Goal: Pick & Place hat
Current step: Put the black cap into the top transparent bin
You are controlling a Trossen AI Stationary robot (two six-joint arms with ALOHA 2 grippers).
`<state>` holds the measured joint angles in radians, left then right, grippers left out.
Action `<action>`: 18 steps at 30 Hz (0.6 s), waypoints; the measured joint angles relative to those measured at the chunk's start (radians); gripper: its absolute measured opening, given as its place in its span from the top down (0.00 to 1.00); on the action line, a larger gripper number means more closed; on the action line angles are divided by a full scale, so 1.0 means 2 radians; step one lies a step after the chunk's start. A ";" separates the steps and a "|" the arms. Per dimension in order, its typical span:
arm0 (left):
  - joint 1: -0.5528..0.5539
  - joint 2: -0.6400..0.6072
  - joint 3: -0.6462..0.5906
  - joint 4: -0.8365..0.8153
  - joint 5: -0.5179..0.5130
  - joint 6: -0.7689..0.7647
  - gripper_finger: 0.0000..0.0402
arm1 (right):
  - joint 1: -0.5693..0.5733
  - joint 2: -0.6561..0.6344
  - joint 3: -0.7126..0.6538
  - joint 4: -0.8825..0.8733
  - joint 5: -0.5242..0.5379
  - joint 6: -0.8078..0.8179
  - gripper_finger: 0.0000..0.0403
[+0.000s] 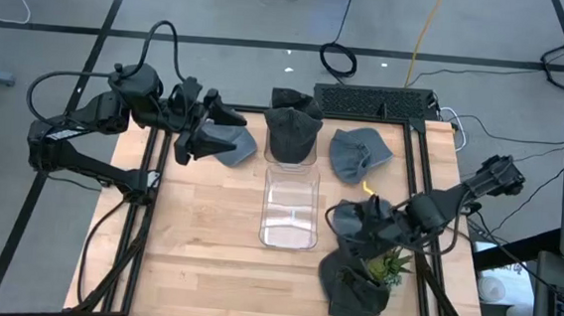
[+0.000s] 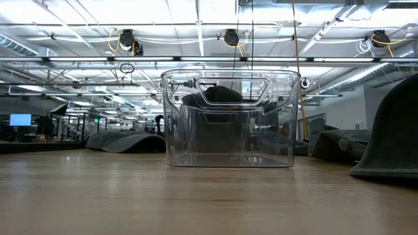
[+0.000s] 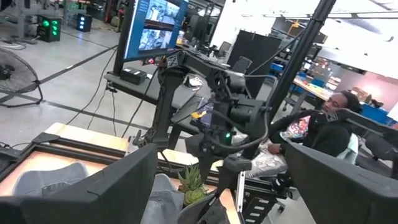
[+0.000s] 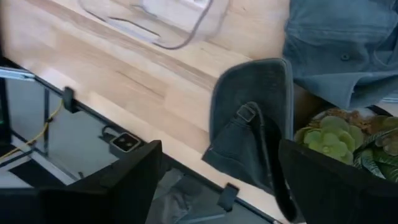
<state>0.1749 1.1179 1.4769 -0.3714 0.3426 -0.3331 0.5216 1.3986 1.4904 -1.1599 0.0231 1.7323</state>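
You are looking at a clear bin (image 1: 290, 206) standing mid-table, and every place here is reckoned from it. Several hats are lying around it: a blue-grey one (image 1: 234, 145) off its far left corner, a dark one (image 1: 292, 131) touching its far end, another blue-grey one (image 1: 358, 151) off its far right corner, and a dark hat (image 1: 355, 286) off its near right corner, right beside a small potted plant (image 1: 391, 265). The right pincer (image 1: 348, 244) is hanging with its jaws apart high over the far edge of that near-right hat, so the hat is lying off to its near side and not straight below it; in the right wrist view the hat (image 4: 254, 124) is showing between the two dark fingers (image 4: 122, 180), with its strap running roughly along the line the fingers point. The left pincer (image 1: 191, 144) is also standing apart, hovering at the edge of the far-left hat, holding nothing. Either arm is close to a hat, but you are judging the right one as better lined up, since its hat is sitting just a little nearer to you than the jaws. The bin is lying to the left of that hat and a little farther from you, near, with bare table (image 1: 206, 242) between. Watch the plant: it is touching or nearly touching the hat, and I cannot tell which.
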 joint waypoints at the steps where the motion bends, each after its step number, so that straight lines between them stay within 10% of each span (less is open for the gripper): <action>1: 0.000 0.000 0.000 0.000 0.002 -0.001 0.10 | 0.002 0.000 -0.008 0.005 0.000 0.001 0.22; 18: 0.000 0.000 0.000 0.000 0.009 0.002 0.10 | 0.019 0.000 -0.135 0.096 -0.012 0.030 0.22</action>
<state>0.1749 1.1177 1.4769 -0.3714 0.3600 -0.3295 0.5587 1.3987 1.2213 -0.9687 -0.0007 1.7914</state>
